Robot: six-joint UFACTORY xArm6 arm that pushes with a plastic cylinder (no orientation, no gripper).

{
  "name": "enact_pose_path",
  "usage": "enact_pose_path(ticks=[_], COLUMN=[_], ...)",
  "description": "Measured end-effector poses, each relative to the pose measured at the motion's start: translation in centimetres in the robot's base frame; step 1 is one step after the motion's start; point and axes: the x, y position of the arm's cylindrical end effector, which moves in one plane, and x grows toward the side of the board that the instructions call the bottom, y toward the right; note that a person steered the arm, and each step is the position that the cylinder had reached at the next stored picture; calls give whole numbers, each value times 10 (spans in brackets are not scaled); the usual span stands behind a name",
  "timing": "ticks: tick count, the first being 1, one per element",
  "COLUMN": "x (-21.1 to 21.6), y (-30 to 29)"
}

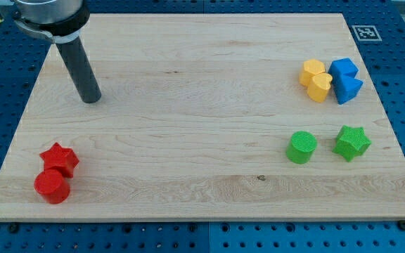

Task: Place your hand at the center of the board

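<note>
Meanwhile, on the board:
Tip: my tip (90,99) rests on the wood near the view's top-left corner, far from every block; it is a plain rod end, with nothing to open, close or hold.
Rod: dark, straight, leaning up toward the view's top left into a grey collar (48,17).
Board: pale wooden board (188,105), grain running across; its centre lies well to the right of my tip.
Markings: a black-and-white square tag (365,31) sits just off the board's top-right corner; no words are legible.
Red pair: star (60,159) touching cylinder (52,187), bottom left.
Yellow pair: two blocks (316,79) huddled at the right, the lower heart-like.
Blue pair: two blocks (345,79) touching the yellow ones.
Green pair: cylinder (301,147) and star (351,143), near each other but apart, below them.
</note>
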Motion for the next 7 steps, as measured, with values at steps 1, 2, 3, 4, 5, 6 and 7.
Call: enact_pose_path(ticks=[1,2,3,4,5,6,7], x=[-5,-9,-14,-17,-21,-23,-23], y=[0,0,0,0,0,0,0])
